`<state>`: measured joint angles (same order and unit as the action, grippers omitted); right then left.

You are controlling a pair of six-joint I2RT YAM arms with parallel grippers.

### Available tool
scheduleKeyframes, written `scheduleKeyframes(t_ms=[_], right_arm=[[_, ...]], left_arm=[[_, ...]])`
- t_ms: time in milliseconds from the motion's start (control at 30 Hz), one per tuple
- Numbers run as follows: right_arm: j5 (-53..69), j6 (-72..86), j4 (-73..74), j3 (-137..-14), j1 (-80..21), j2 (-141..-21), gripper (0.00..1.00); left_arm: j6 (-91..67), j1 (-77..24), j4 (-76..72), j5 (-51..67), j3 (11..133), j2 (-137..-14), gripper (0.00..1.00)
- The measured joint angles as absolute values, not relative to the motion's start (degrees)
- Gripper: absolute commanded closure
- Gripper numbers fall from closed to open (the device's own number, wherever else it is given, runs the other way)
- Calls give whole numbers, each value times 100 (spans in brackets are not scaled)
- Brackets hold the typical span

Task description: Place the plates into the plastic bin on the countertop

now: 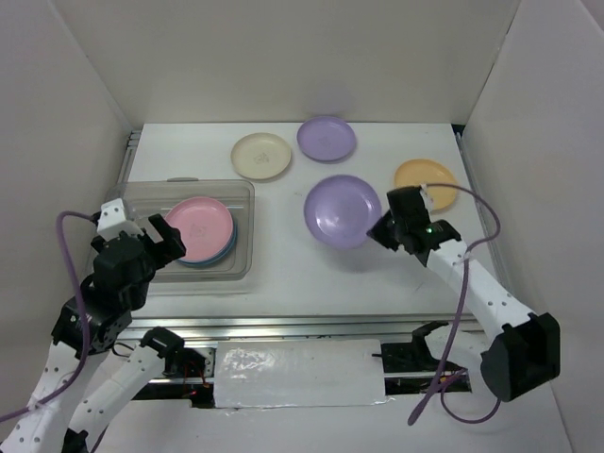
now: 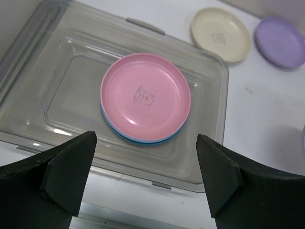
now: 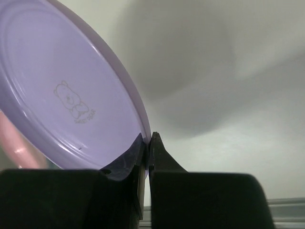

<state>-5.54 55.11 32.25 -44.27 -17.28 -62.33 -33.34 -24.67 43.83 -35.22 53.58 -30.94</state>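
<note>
The clear plastic bin (image 1: 142, 198) sits at the left and holds a pink plate (image 1: 198, 226) stacked on a blue plate (image 1: 225, 251). They also show in the left wrist view: the bin (image 2: 209, 119), the pink plate (image 2: 145, 95), the blue rim (image 2: 125, 135). My left gripper (image 1: 162, 236) is open and empty above the bin's near edge. My right gripper (image 1: 379, 229) is shut on the rim of a lilac plate (image 1: 340, 209) and holds it tilted above the countertop (image 1: 311, 274); it fills the upper left of the right wrist view (image 3: 62, 95). A cream plate (image 1: 261, 156), a second lilac plate (image 1: 327, 138) and an orange plate (image 1: 420, 177) lie behind.
White walls (image 1: 66, 113) enclose the countertop on the left, back and right. A metal rail (image 1: 283, 328) runs along the near edge. A purple cable (image 1: 66, 255) loops by the left arm, another cable (image 1: 458, 311) hangs along the right arm.
</note>
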Motion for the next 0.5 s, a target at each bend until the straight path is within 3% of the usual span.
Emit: scheduleKeyframes(t_ms=[167,500], right_arm=[[-858,5496,3358,-6534,-2969,-7244,100],[-338,5068,3457,-9929,-4342,-10971,100]], left_arm=[[-3326,-2453,4289,-3583,5360,-2812,1],[-3323,-2453,4281,-3627,5360,-2893,1]])
